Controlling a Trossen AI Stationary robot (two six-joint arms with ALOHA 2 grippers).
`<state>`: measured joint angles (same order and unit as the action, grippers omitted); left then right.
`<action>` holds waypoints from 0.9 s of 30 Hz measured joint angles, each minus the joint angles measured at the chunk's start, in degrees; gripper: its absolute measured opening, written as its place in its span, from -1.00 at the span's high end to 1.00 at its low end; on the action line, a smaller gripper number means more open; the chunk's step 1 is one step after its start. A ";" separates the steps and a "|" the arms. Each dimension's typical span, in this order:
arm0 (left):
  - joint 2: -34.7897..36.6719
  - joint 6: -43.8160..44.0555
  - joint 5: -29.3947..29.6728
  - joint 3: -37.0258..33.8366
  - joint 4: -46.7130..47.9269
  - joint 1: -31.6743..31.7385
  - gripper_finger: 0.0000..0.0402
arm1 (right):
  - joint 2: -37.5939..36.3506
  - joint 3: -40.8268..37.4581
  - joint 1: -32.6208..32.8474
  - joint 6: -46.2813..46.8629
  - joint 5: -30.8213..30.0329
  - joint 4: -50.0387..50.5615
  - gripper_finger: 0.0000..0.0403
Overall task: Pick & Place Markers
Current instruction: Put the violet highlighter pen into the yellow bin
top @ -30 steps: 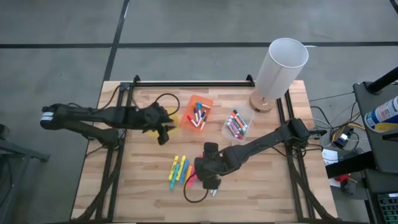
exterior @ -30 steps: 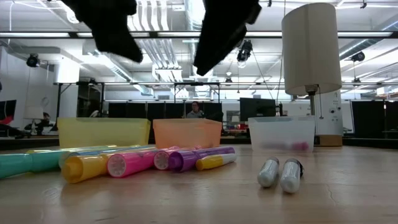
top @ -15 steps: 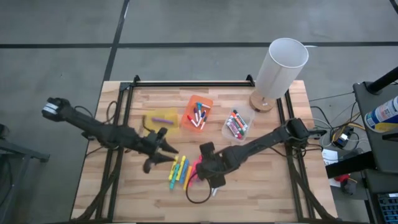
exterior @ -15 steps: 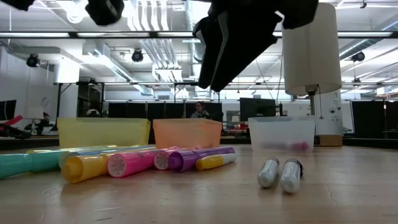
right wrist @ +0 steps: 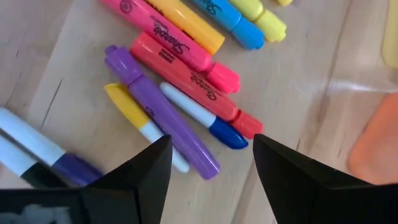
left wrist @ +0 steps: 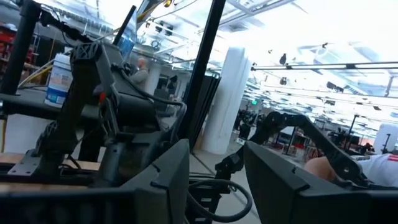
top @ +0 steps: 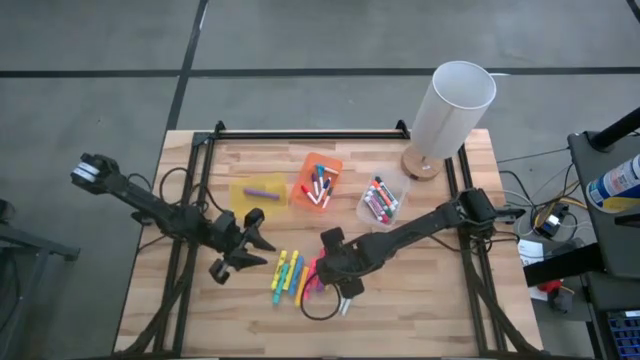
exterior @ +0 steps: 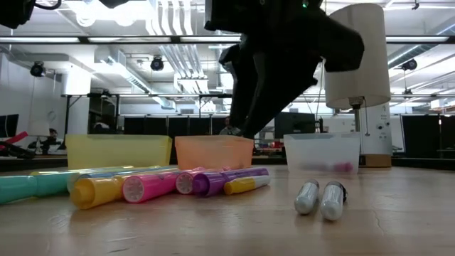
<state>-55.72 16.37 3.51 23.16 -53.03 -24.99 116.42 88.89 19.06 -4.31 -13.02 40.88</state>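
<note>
Hovering low over the loose pile of capped coloured markers at the desk's front centre, the right pincer has its fingers apart with nothing between them; the right wrist view looks down on a purple marker, a red-pink marker and a white-and-blue marker lying side by side on the light wooden slats. Two silver-ended pens lie a bit apart from the pile in the low view. Left pincer sits just left of the pile, above the wood, fingers spread and empty. Behind the pile: a yellow plastic bin holding one purple marker, an orange plastic bin with several white, red and blue markers, and a clear plastic bin with a bunch of dark, red and pink markers. A white cylindrical lamp on a round wooden base stands at the back right corner.
</note>
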 joint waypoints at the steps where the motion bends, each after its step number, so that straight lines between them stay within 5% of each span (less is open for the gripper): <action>1: 0.00 -0.03 0.00 0.00 0.04 0.00 0.27 | 0.00 -0.43 -0.14 -0.27 0.01 -0.82 -0.09; 27: 0.00 -0.30 -1.40 0.00 1.18 0.02 0.27 | 0.02 -10.81 -2.49 -1.99 2.01 -9.88 -0.09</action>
<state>-55.72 16.08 2.11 23.16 -51.86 -24.97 116.44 78.08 16.57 -6.31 -11.01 30.99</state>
